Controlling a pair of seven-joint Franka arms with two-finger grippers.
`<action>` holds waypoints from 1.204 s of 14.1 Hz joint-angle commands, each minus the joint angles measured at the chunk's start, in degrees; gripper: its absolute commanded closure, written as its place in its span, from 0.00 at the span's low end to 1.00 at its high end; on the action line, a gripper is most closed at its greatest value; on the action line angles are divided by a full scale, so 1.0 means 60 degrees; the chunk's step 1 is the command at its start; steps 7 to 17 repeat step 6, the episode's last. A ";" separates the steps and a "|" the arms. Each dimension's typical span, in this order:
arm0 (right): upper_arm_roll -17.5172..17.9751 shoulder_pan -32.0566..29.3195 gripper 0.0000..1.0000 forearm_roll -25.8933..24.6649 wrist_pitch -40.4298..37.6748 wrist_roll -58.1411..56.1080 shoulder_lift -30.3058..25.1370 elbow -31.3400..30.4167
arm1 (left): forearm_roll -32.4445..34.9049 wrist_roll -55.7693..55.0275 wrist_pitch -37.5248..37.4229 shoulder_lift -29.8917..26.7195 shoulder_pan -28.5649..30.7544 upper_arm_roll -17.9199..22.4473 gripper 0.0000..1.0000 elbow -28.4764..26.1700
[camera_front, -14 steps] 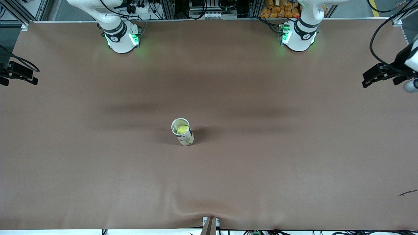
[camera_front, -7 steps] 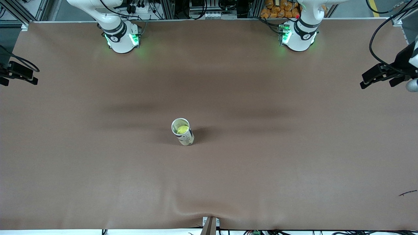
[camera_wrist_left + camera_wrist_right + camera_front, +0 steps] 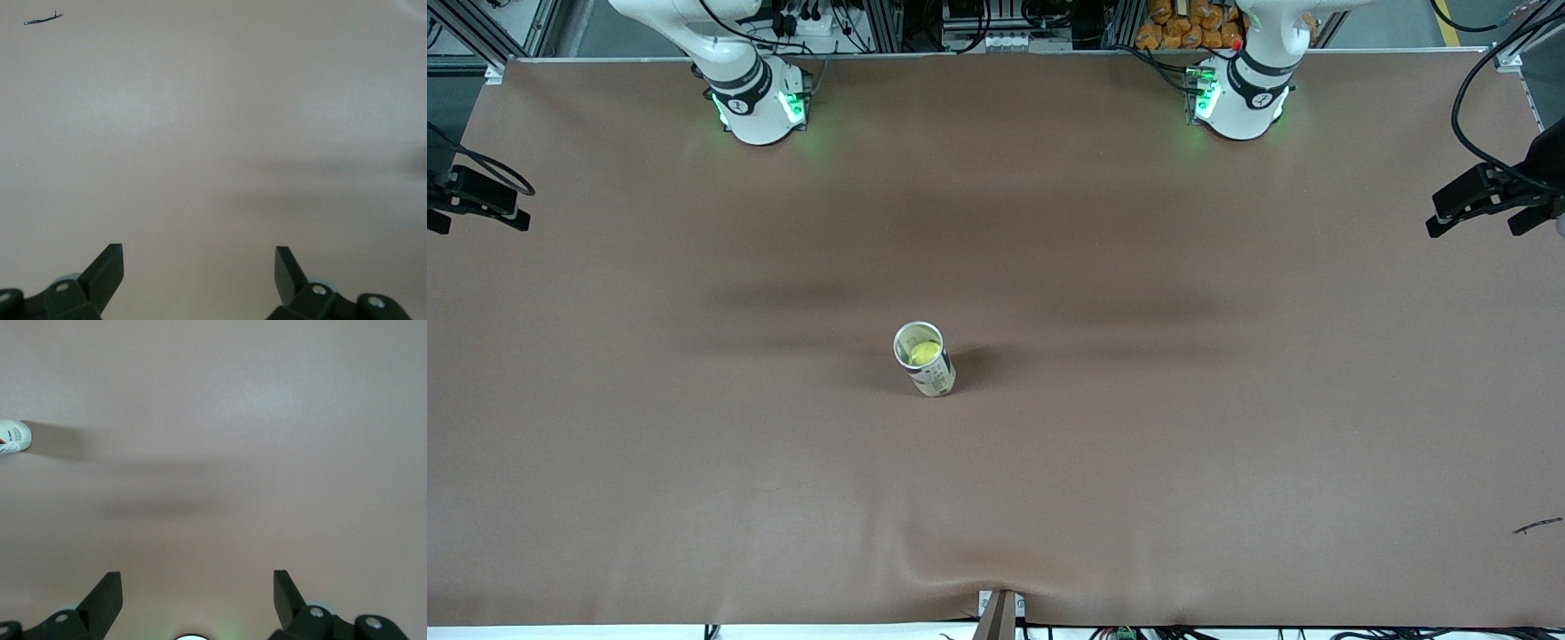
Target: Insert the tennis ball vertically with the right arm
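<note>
A white can point(image 3: 930, 371) stands upright on the brown table point(image 3: 1138, 444), near its middle. The yellow-green tennis ball point(image 3: 922, 353) sits inside the can's open top. My right gripper point(image 3: 478, 213) hangs open and empty over the right arm's end of the table, well away from the can. In the right wrist view its fingers point(image 3: 107, 593) frame bare table, and the can point(image 3: 13, 436) shows at the picture's edge. My left gripper point(image 3: 1478, 224) hangs open and empty over the left arm's end; its fingers point(image 3: 110, 267) frame bare table too.
The two arm bases point(image 3: 758, 102) point(image 3: 1240, 98) glow green along the table's edge farthest from the front camera. A small black scrap point(image 3: 1536, 526) point(image 3: 41, 19) lies near the front camera at the left arm's end. A bracket point(image 3: 999, 613) sits at the near edge.
The left gripper has barely moved. The right gripper, the can and the ball have not moved.
</note>
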 commanded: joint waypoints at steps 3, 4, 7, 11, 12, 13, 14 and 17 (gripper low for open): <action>-0.0018 -0.0017 0.00 0.0085 -0.0110 0.0093 0.0049 0.0179 | -0.0083 -0.0215 -0.0292 -0.0095 -0.0005 -0.0137 0.00 0.0051; -0.0003 -0.0016 0.00 0.0085 -0.0110 0.0107 0.0049 0.0179 | -0.0082 -0.0289 -0.0292 -0.0095 -0.0035 -0.0180 0.00 0.0036; -0.0018 -0.0046 0.00 0.0085 -0.0110 0.0107 0.0049 0.0164 | -0.0082 -0.0275 -0.0292 -0.0080 0.0009 -0.0210 0.00 0.0051; -0.0018 -0.0046 0.00 0.0085 -0.0110 0.0107 0.0049 0.0164 | -0.0082 -0.0275 -0.0292 -0.0080 0.0009 -0.0210 0.00 0.0051; -0.0018 -0.0046 0.00 0.0085 -0.0110 0.0107 0.0049 0.0164 | -0.0082 -0.0275 -0.0292 -0.0080 0.0009 -0.0210 0.00 0.0051; -0.0018 -0.0046 0.00 0.0085 -0.0110 0.0107 0.0049 0.0164 | -0.0082 -0.0275 -0.0292 -0.0080 0.0009 -0.0210 0.00 0.0051; -0.0018 -0.0046 0.00 0.0085 -0.0110 0.0107 0.0049 0.0164 | -0.0082 -0.0275 -0.0292 -0.0080 0.0009 -0.0210 0.00 0.0051; -0.0018 -0.0046 0.00 0.0085 -0.0110 0.0107 0.0049 0.0164 | -0.0082 -0.0275 -0.0292 -0.0080 0.0009 -0.0210 0.00 0.0051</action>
